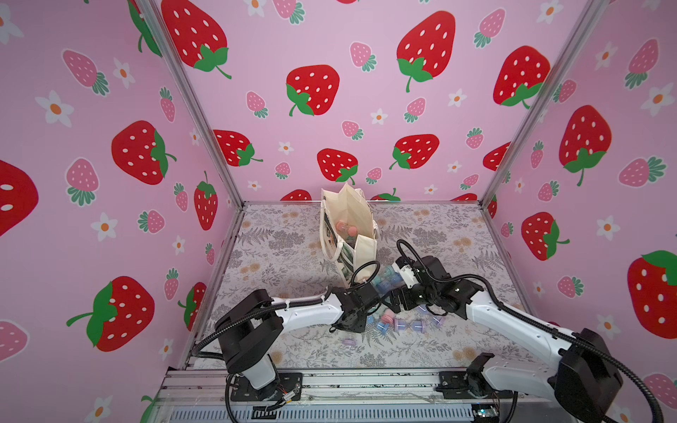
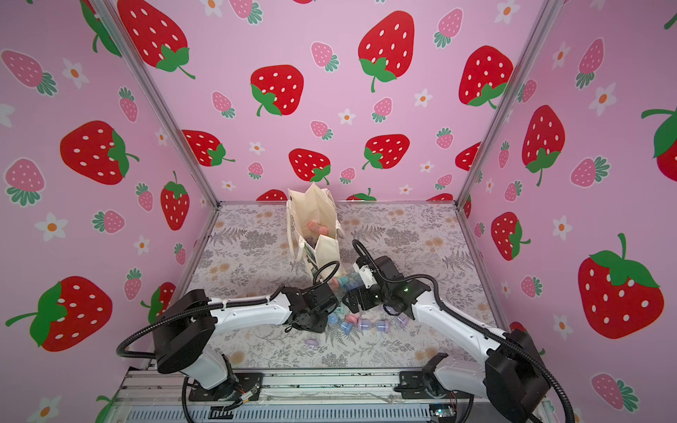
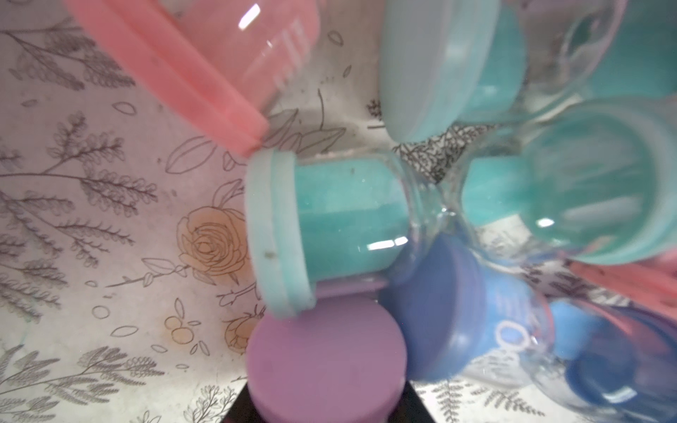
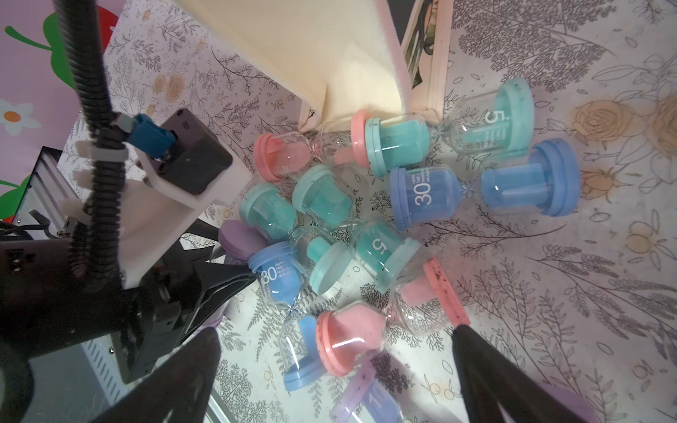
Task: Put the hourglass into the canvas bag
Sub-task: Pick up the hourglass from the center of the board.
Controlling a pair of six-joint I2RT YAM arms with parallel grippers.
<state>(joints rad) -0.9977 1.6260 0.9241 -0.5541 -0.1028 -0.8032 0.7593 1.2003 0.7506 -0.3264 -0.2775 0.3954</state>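
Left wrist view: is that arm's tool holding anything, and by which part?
It cannot be told. The lilac-capped glass hourglass lies right at the left tool, round end cap nearest, with a finger on each side, but no contact shows.

We can read 30 on a blue hourglass (image 4: 439,192) and 5 on a teal hourglass (image 4: 476,126).

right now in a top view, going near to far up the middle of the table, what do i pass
metal rail → lone purple hourglass → loose hourglass cluster → canvas bag → strawberry back wall
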